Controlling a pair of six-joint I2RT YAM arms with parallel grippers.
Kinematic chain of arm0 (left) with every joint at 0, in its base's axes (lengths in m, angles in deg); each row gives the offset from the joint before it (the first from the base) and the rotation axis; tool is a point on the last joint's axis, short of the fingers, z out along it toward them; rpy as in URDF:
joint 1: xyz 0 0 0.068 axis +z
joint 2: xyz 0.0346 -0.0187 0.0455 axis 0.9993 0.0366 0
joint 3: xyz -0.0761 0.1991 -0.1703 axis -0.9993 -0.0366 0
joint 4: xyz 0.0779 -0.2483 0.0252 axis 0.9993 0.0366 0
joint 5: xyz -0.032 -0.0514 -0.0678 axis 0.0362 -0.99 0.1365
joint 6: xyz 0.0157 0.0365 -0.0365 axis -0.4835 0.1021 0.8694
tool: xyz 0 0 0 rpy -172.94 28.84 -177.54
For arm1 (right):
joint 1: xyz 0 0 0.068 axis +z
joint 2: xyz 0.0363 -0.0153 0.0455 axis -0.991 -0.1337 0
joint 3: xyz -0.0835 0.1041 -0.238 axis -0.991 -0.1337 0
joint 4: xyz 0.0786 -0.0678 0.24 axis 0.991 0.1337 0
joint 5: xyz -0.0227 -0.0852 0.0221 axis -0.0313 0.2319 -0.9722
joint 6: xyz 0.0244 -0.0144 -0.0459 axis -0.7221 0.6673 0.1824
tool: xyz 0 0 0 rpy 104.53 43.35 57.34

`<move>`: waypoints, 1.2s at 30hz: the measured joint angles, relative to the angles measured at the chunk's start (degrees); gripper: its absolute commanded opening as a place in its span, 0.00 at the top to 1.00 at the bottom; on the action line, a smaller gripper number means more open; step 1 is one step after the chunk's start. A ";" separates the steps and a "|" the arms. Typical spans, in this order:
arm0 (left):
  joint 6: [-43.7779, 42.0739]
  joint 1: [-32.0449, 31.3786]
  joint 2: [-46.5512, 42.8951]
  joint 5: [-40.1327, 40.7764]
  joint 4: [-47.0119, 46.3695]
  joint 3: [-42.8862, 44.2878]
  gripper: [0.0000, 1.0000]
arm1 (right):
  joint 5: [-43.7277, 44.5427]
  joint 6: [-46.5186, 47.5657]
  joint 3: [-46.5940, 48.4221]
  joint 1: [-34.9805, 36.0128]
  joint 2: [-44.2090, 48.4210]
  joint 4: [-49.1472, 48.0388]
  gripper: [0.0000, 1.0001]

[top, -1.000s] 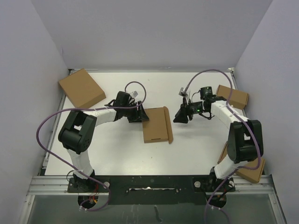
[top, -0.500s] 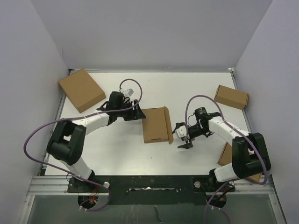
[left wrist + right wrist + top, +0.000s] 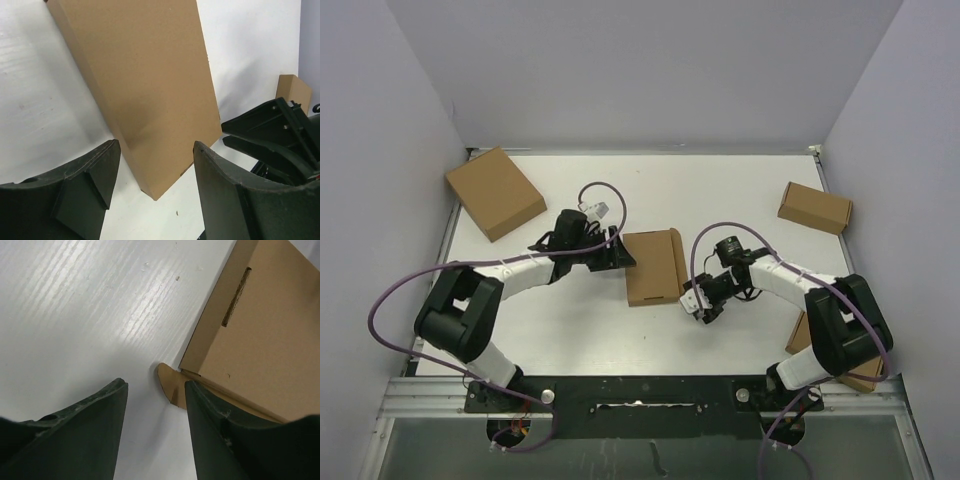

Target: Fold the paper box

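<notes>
Paper box (image 3: 653, 267): long axis nr-to-far

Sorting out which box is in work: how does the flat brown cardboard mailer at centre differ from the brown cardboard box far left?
The mailer lies roughly square to the white table; the far-left box sits diagonal. The mailer shows a slit and a rounded tab sticking out; the far-left box looks fully closed. Both are plain brown cardboard, lying flat.

white table (image 3: 720, 190), faint sheen; pale lavender walls (image 3: 640, 70) on three sides; aluminium rail (image 3: 430, 395) along near edge.
</notes>
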 measured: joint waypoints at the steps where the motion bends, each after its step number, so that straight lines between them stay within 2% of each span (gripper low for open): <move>1: 0.04 -0.15 0.22 -0.11 -0.39 0.09 0.41 | 0.59 -0.55 0.00 0.44 -0.31 -0.74 0.53; 12: 0.09 -0.81 6.47 -0.44 0.13 2.62 0.44 | 5.38 -6.14 0.00 3.13 -2.47 -7.21 0.73; 24: -3.93 -0.79 10.40 -0.48 3.67 7.48 0.49 | 7.13 -11.45 0.00 4.07 -2.71 -10.71 0.93; 36: -6.25 -0.26 12.83 -2.03 5.81 8.83 0.54 | 6.14 -18.12 0.94 4.07 -2.71 -11.06 0.98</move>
